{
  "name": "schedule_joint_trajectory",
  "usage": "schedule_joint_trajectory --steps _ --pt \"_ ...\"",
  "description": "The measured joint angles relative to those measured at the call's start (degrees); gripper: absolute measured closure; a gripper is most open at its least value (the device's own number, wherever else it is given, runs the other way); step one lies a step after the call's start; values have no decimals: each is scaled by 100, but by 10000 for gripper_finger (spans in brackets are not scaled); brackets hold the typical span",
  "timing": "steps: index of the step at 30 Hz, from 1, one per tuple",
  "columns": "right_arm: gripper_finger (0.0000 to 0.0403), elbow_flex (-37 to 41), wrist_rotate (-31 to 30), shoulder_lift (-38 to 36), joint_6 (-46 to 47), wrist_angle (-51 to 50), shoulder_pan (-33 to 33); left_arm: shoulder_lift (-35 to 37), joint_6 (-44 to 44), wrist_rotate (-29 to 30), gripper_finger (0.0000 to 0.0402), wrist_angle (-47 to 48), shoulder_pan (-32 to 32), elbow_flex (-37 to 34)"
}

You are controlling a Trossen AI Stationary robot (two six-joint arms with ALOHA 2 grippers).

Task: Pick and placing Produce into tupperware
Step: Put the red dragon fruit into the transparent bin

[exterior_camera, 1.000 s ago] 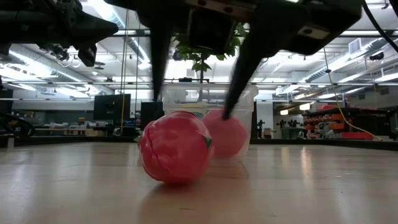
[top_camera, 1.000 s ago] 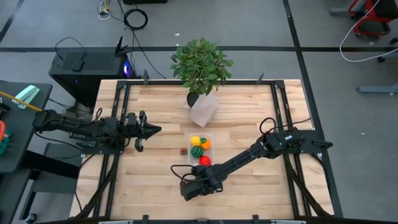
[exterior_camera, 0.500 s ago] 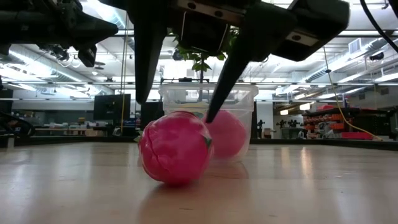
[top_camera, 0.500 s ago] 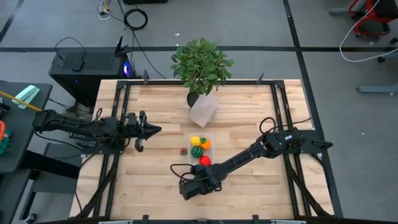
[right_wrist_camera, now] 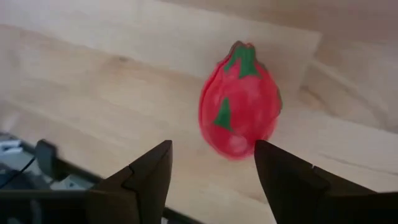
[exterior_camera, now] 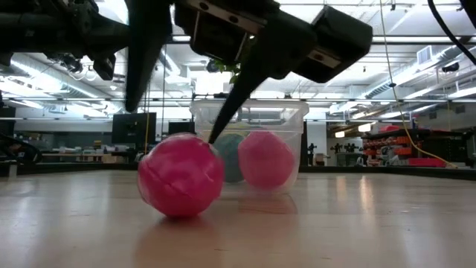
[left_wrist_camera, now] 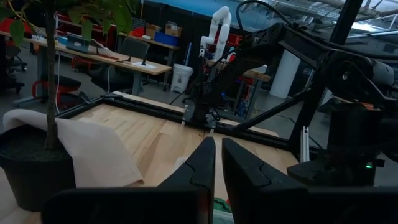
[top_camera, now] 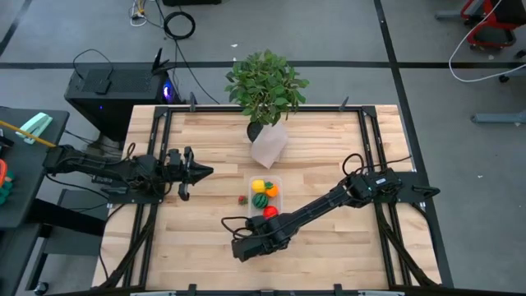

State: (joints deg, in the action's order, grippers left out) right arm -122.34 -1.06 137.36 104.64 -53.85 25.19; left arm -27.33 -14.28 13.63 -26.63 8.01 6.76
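A pinkish-red toy fruit with green leaves lies on the wood near the table's near edge, also seen in the low view. My right gripper is open and low over it, one finger on either side. In the high view the right gripper hides the fruit. The clear tub stands behind it and holds yellow, orange, green and red produce. A small red piece lies on the table left of the tub. My left gripper is shut and waits at the left. My right gripper comes at the pinkish-red fruit slanting down from the table's right. One fingertip stands right at the fruit's upper right side. I cannot tell whether it touches. The fruit rests on the table.
A leafy potted plant in a pale wrapped pot stands at the table's far middle, behind the tub. Dark frame rails run along the table's sides. Bare wood lies left and right of the right gripper.
My right gripper has moved toward the table's left, staying open. The pinkish-red fruit has rolled a little toward the left with it and turned about, so a different side faces the low camera.
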Motion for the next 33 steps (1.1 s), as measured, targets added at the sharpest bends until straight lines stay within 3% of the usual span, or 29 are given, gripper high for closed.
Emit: schedule_joint_trajectory --steps 16,33 --pt "62 -7 -39 0 -186 -260 -40 0 4 1 369 0 -2 0" --pt "66 38 12 160 -137 -378 -138 -2 2 2 376 203 -2 0"
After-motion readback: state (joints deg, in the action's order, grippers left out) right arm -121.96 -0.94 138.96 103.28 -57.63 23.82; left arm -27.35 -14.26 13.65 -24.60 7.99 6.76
